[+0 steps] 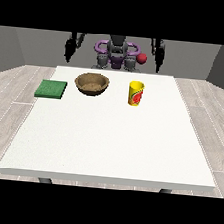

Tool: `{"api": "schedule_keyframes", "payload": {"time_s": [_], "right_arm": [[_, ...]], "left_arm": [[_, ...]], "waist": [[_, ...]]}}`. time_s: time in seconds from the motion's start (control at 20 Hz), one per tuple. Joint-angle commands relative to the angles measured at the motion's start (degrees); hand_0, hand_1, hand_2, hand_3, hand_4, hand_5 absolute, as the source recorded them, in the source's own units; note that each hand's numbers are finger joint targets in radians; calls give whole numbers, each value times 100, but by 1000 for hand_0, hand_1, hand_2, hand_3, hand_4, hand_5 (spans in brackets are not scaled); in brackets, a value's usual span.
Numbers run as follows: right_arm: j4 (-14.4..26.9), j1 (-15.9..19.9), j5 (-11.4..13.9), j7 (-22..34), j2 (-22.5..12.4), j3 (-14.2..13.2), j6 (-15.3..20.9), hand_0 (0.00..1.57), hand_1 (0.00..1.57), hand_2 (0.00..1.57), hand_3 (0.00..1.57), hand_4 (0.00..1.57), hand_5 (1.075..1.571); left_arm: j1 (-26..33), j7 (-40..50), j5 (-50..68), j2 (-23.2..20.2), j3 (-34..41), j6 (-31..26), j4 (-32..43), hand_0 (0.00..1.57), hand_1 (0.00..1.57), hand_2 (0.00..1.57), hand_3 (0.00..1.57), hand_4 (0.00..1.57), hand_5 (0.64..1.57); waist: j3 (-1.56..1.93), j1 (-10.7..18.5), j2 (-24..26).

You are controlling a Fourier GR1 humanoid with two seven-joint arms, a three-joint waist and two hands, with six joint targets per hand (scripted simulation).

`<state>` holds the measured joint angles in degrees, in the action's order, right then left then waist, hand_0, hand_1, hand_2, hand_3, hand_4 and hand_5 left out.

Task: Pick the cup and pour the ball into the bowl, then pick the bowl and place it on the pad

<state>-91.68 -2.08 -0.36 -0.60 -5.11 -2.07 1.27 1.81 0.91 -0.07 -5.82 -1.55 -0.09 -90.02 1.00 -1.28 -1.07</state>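
Note:
A yellow cup (pixel 135 94) with a red and green mark stands upright on the white table (pixel 111 147), right of centre at the back. I cannot see a ball inside it. A brown wooden bowl (pixel 92 83) sits to the cup's left. A flat green pad (pixel 51 89) lies near the table's left edge. The hand at the view's left (pixel 68 51) hangs behind the table's far edge, away from the bowl. The hand at the view's right (pixel 159 60) hangs likewise beyond the far edge, behind the cup. Neither hand touches anything.
The robot's torso (pixel 117 54) stands behind the table's far edge with a red ball (pixel 142 58) at its side. Grey plank floor surrounds the table. The broad white tabletop stretches from the objects towards the near edge.

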Motion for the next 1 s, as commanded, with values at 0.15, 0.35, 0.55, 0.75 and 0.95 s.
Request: {"api": "schedule_keyframes", "payload": {"time_s": [0.15,0.35,0.55,0.75,0.95], "right_arm": [[-503,15,-36,434,-228,-47,-59,0,0,0,0,0,1571],[-211,108,-1097,-155,-376,-684,-732,0,0,0,0,0,1571],[-151,270,-1199,-267,-504,-823,-943,0,0,0,0,0,1571],[238,322,-843,-826,-140,-557,-778,0,0,0,0,0,1571],[698,908,-1003,-1023,-337,-820,-902,0,0,0,0,0,1570]], "left_arm": [[-17,430,57,-182,52,-34,-504,0,0,0,0,0,1430],[-301,-247,772,323,522,129,-528,0,0,0,0,0,1428],[-536,-456,1084,24,851,-241,-402,0,0,0,0,0,1421],[-892,-341,933,133,746,14,-426,0,0,0,0,0,1407],[-1396,-814,788,-99,930,-92,220,0,0,0,0,0,1403]], "waist": [[-89,-10,1263],[-97,46,722],[-100,33,372],[-99,85,192],[-99,21,-225]]}}
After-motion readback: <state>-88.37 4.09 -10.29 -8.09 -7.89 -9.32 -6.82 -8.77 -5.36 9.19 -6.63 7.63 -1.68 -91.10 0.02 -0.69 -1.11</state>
